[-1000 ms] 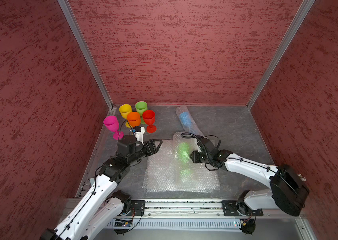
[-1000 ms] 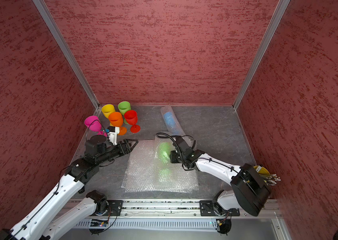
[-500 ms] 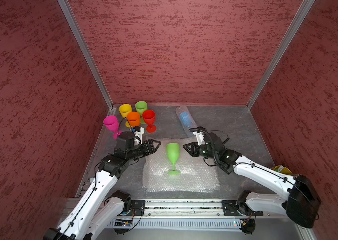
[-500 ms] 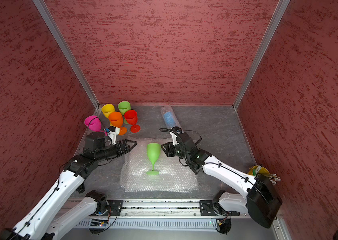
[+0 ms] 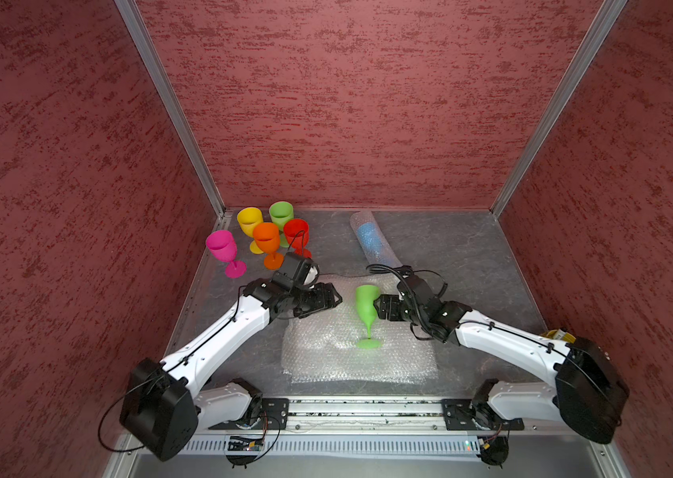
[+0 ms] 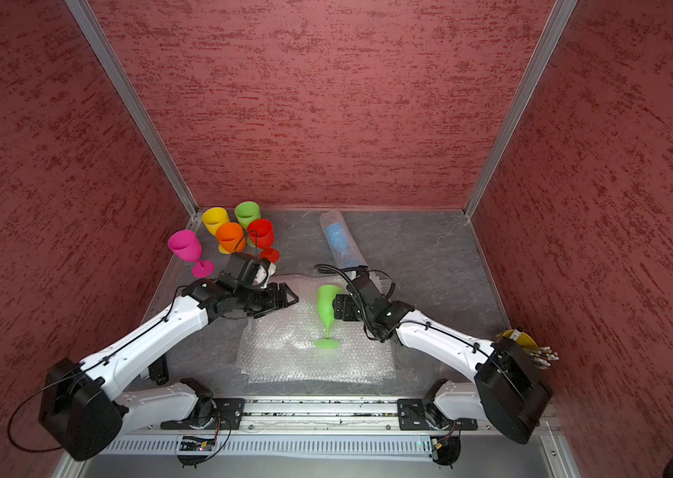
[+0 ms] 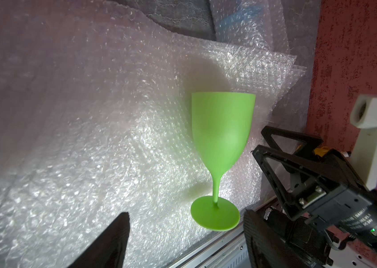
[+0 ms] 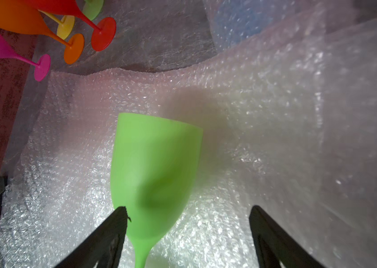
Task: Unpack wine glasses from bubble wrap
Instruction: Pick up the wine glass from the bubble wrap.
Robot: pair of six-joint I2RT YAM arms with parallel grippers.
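– Between the right gripper's (image 5: pixel 380 307) jaws, what do you see?
– Only air. They stand wide apart and hold nothing. The green goblet (image 8: pixel 155 171) is just in front of them. One fingertip (image 8: pixel 119 215) sits at the bowl's side, touching or not I cannot tell. The other is well clear.
– Which way does it point?
– Mouth toward the far wall, foot toward the near edge, lying on its side on the flat bubble wrap sheets (image 5: pixel 351 364). Its long axis runs far to near.
– And the left gripper (image 5: pixel 328 299)?
– Its jaws are spread wide too and empty. It faces the goblet from the left, apart from it.
– Farther out?
– A rolled tube (image 5: pixel 361 219) of bubble wrap lies toward the far wall, its long axis running far to near and slanting right. A blue goblet (image 5: pixel 369 238) shows inside, lying along it. Which end is its mouth I cannot tell.
– The far left corner?
– Five stand upright close together, mouths up: pink goblet (image 5: pixel 221 246), yellow goblet (image 5: pixel 250 219), second green goblet (image 5: pixel 281 213), orange goblet (image 5: pixel 266 238), red goblet (image 5: pixel 296 231).
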